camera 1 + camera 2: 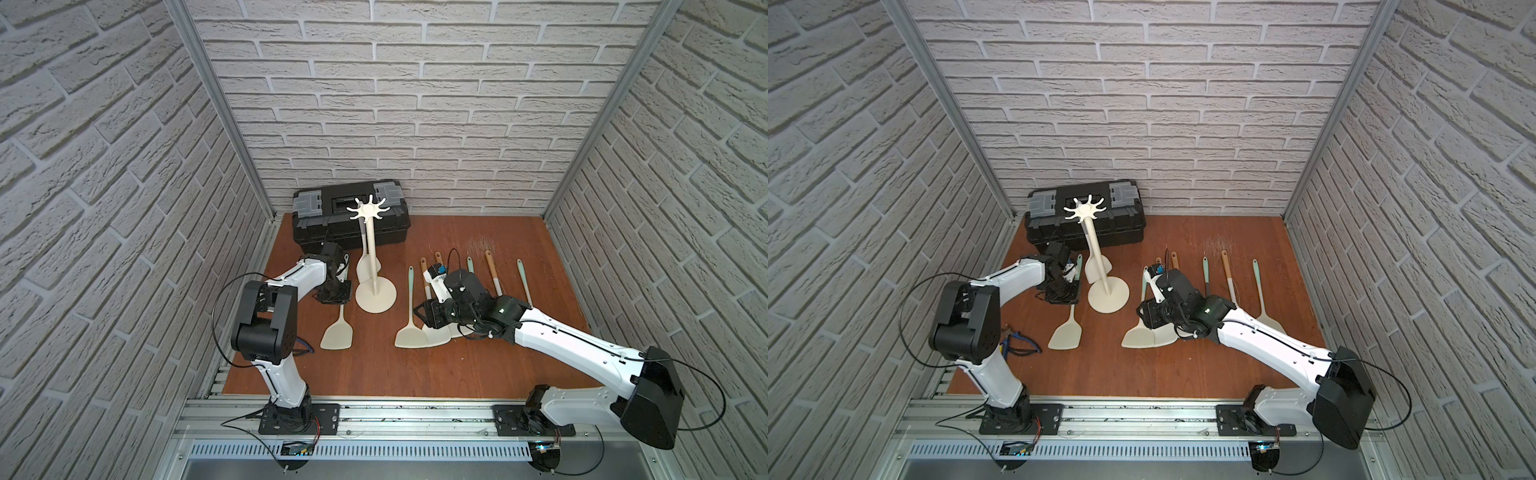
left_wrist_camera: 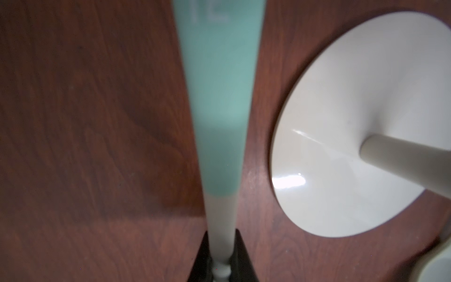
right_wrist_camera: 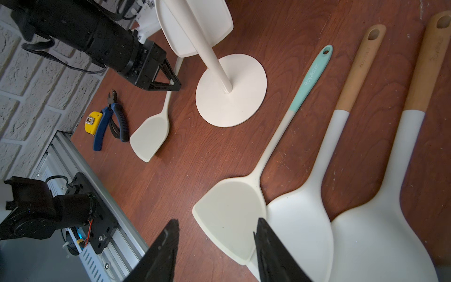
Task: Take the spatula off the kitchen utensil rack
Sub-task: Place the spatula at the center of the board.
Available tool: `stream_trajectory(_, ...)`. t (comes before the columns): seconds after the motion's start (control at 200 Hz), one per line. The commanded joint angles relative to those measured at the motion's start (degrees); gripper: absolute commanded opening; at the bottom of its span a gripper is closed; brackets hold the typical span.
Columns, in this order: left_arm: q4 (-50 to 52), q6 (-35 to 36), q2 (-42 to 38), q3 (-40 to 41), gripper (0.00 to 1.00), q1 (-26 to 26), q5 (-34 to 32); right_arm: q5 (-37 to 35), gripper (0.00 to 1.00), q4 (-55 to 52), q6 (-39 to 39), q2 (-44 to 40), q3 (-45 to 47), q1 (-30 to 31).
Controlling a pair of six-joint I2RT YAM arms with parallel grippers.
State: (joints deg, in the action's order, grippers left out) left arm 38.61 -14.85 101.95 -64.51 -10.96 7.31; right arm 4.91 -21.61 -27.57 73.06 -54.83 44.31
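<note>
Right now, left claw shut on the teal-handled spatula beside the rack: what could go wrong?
1. The left claw grips the spatula at its thin neck, close beside the kitchen utensil rack; a careless swing could tip that slim stand.
2. A second spatula sits against the pole; a bump might knock it loose.
3. The right claw is open, well above the row of spatulas; a sideways move lower down could scatter them.
</note>
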Motion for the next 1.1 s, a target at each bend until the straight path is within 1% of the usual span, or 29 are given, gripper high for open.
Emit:
stream_trajectory(0.0, -0.91, -0.35, 2.34, -0.7, 0.0, -0.46, -1.31, 1.2, 0.52, 1.79, 0.46, 0.55, -0.02, -0.31)
stream_trajectory(0.075, -1.44, -0.59, 3.29, -0.94, 0.03, -0.89, -1.52, 1.16, 0.52, 2.0, 0.11, 0.63, 0.04, -0.35)
stream_trajectory(0.16, -1.71, -0.96, 4.22, -1.36, 0.12, -1.2, -1.95, 1.22, 0.52, 1.76, 0.05, 0.62, -0.08, -0.32)
stream_trajectory(0.315, -1.3, -2.34, 4.79, -2.06, 0.23, -1.53, -2.94, 1.16, 0.52, 0.35, 0.71, 0.34, -1.24, -0.59)
stream_trajectory(0.465, -0.98, -3.47, 3.55, -2.35, 0.32, -2.19, -3.27, 1.15, 0.52, -1.72, 2.15, 0.57, -4.22, -1.15)
stream_trajectory(0.63, 1.02, -3.56, 0.16, -3.47, 0.38, -2.57, -2.53, 0.92, 0.52, -3.89, 3.87, 1.37, -9.75, -2.17)
stream_trajectory(0.69, 2.77, -3.21, -2.69, -4.37, 0.4, -2.43, -2.75, 0.7, 0.52, -4.77, 4.65, 1.92, -13.02, -2.58)
stream_trajectory(0.78, 5.41, -2.06, -8.35, -5.53, 0.43, -1.95, -3.69, -1.66, 0.52, -6.01, 5.96, 3.21, -19.28, -2.75)
stream_trajectory(0.91, 6.59, 0.32, -19.11, -5.65, 0.46, -0.78, -3.28, -2.81, 0.51, -8.85, 8.68, 7.36, -30.93, -2.81)
stream_trajectory(0.995, 4.27, 3.14, -26.3, -4.36, 0.47, -0.81, -0.25, -3.96, 0.5, -10.49, 9.74, 9.82, -38.0, -2.56)
stream_trajectory(1.095, -2.57, 5.17, -34.61, -0.67, 0.49, -1.05, 5.4, -6.09, 0.49, -9.54, 10.5, 10.66, -42.74, -2.24)
